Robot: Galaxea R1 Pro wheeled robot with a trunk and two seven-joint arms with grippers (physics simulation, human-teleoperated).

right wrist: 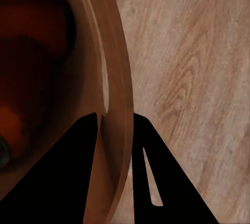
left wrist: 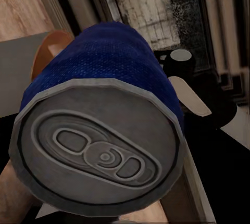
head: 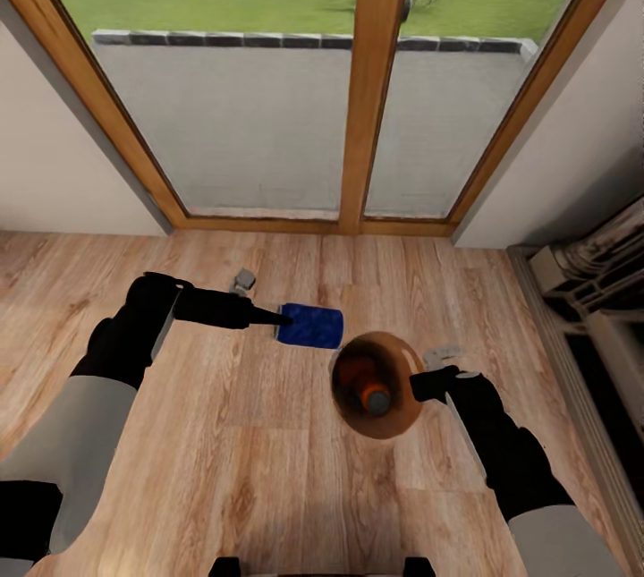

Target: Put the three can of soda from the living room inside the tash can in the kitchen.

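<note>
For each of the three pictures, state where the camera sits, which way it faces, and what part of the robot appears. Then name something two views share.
Head view: from the head, down over both arms, the blue can and the trash can.
Left wrist view: along the left gripper at the blue can's top.
Right wrist view: along the right gripper, pinching the trash can's rim.
Shared: both cans.

Soda can (head: 310,326) left of tash can (head: 398,420).

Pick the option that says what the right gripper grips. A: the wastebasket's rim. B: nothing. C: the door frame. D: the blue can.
A: in the right wrist view the right gripper has its jaws on either side of the wastebasket wall, inside and outside the rim.
</note>
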